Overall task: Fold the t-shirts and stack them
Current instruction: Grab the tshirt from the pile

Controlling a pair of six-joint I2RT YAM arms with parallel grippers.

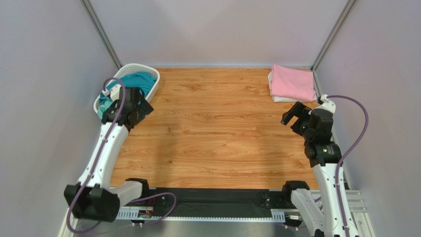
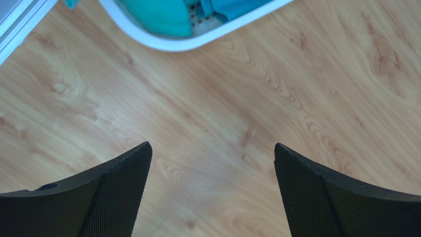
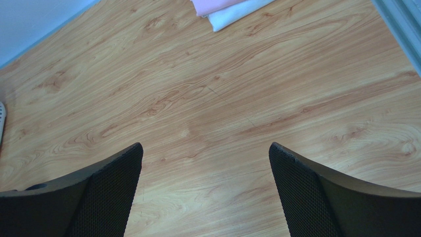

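- At the far-left corner of the wood-grain table (image 1: 217,138), a white lattice plastic basket (image 1: 138,66) held a teal-blue t-shirt (image 1: 132,83). It was bunched in loose, soft folds and was evidently waiting to be folded.
- At the far-right corner, a pink t-shirt (image 1: 292,81) lay folded into a flat rectangle on top of a white t-shirt (image 1: 281,99). The white edge showed along the pile's left and near sides. The neat pile looked like the stack in progress, set back from the middle of the table.
- The left gripper (image 2: 212,148) hovered over the wood just beside the basket's rim, jaws spread wide and holding nothing. That position suggested a reach into the basket for the teal-blue t-shirt.
- The right gripper (image 3: 205,145) hung near the table's right edge, on the near side of the stack. Its jaws were likewise apart and empty, and it touched no cloth.
- The fingers (image 2: 123,187) on both arms were black and curved, their inner faces covered in a fine mesh texture that was probably meant to grip thin fabric.
- The tabletop looked smooth and hard, and its broad middle was likely the folding area.
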